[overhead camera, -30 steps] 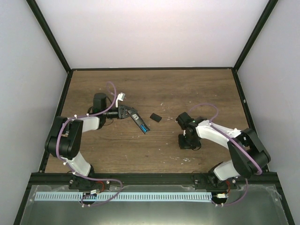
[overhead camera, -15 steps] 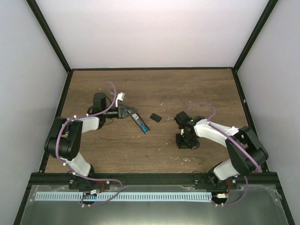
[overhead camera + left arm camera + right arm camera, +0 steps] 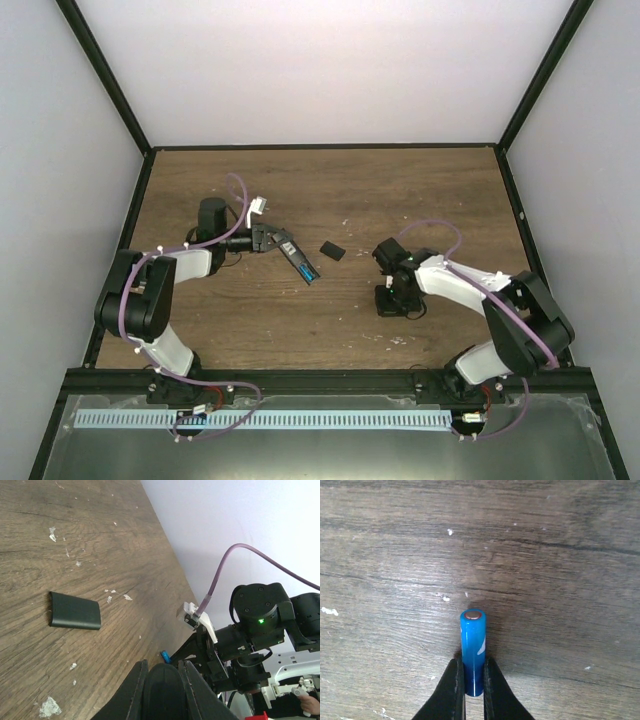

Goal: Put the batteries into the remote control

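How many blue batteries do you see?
2. One battery is pinched in the right hand; the other battery shows blue at the near end of the remote control, apparently inside it. More could be hidden.

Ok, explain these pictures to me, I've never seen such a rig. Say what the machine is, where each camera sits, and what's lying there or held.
These are two robot arms bolted at the near edge of a wooden table, each ending in two-finger jaws. The wide picture looks down from above and behind: left arm on the left, right arm on the right. The other two come from a camera on each wrist, looking past that arm's own jaws. The left jaws are shut on the slim black remote control, with blue at its free end, probably one battery already in. A small black cover lies loose on the wood. The right jaws pinch the other battery by one end.
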Available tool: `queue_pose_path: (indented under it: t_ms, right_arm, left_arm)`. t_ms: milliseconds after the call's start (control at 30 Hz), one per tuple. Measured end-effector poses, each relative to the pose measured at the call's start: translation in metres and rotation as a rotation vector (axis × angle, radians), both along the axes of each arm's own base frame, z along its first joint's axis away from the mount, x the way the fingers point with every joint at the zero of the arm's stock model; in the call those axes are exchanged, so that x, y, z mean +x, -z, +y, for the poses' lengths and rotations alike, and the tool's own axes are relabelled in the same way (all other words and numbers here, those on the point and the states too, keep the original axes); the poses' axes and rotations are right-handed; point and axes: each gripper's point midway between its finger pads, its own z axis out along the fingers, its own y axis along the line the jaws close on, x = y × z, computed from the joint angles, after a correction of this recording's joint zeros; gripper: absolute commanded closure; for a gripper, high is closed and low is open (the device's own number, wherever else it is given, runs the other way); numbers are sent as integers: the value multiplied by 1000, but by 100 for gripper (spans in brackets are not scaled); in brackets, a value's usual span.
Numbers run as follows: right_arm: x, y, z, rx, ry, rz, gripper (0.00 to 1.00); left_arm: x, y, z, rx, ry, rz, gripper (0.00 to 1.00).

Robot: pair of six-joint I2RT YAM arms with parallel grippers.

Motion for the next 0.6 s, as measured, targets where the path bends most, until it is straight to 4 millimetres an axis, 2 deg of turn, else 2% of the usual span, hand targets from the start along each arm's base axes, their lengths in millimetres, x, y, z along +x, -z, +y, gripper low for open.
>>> queue_pose_path:
  t_ms: [133,200,267,400,500,600]
  right_arm:
    - [0,-6,2,1,-19,10,99]
    - [6,-19,9,14,-39,4,99]
    - [20,-42,22,53,-61,-26,99]
    - [48,-106,56,179,-119,-113,99]
    - [53,-142,72,260,-169,-140,99]
    - [47,-164,83,312,-218,-130,99]
  left_arm:
    - [-1,-4,-1,-14,8,-7,100]
    - [-2,-8,-2,-30,20,-16,100]
    - [-4,-14,-4,-49,38,-27,100]
    - [-12,-21,-14,-81,98,-32,100]
    - [-21,-21,-29,-96,168,-14,100]
    - [-30,-24,-44,-107,236,-8,100]
